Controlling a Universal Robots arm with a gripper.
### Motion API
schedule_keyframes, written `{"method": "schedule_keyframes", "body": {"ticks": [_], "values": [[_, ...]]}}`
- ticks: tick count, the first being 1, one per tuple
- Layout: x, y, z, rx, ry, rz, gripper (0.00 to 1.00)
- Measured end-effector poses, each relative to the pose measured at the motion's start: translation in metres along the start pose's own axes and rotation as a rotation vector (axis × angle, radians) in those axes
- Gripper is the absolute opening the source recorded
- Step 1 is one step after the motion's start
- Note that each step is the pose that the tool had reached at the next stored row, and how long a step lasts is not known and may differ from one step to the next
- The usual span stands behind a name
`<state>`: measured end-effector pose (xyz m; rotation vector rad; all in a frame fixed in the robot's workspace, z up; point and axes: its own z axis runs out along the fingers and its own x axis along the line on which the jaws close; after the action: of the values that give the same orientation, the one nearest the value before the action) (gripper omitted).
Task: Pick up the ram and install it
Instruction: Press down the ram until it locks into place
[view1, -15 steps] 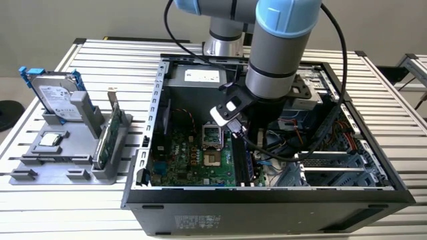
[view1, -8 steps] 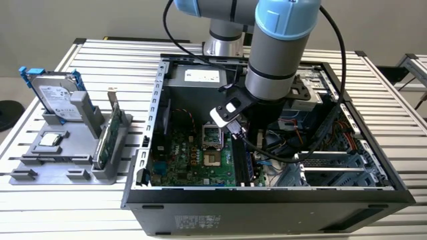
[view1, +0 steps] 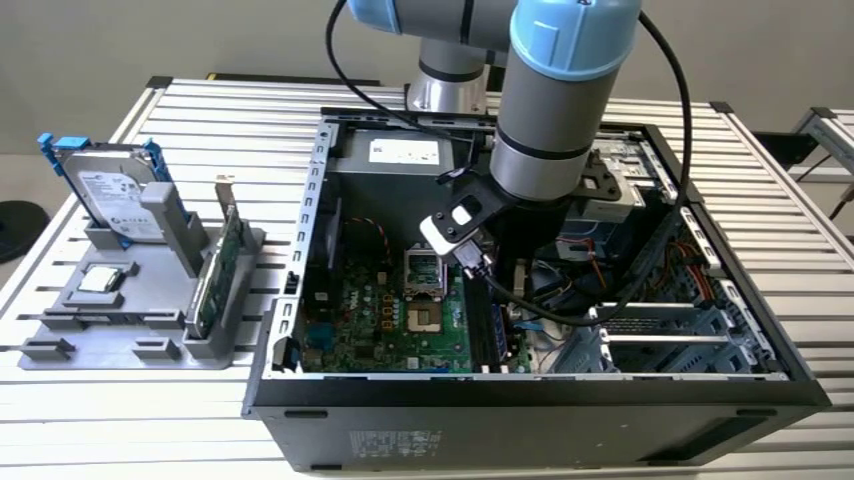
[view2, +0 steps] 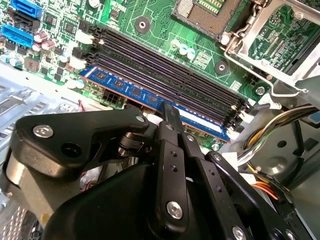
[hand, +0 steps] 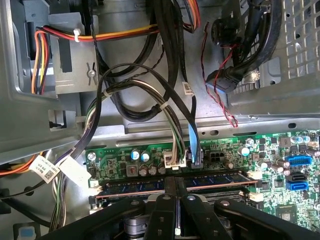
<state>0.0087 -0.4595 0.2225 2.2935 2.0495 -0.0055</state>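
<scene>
Here, in the exterior view, the arm reaches down into the open computer case (view1: 747, 385) on the slatted table (view1: 160, 430). In the second wrist view the pincer (view2: 167, 111) is closed on the ram (view2: 150, 100) (blue board), which sits along the outermost memory slot. In the first wrist view the ram (hand: 140, 184) lies level in that slot.

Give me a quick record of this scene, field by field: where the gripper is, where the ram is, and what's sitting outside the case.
gripper: down inside the open computer case, jaws closed on the ram's top edge
ram: standing on edge in the memory slot nearest the gripper, on the green motherboard
neighbouring slots: unfilled
processor socket: open
grey holder: on the exterior view's left, holding a hard drive and a green card
</scene>
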Motion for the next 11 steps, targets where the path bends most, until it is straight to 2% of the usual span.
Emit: {"method": "schedule_keyframes", "body": {"ticks": [5, 11], "values": [[0.0001, -0.0002, 0.0035, 0.0001, -0.0003, 0.0, 0.0], [0.0002, -0.0002, 0.0045, 0.0, 0.0001, 0.0, 0.0]]}}
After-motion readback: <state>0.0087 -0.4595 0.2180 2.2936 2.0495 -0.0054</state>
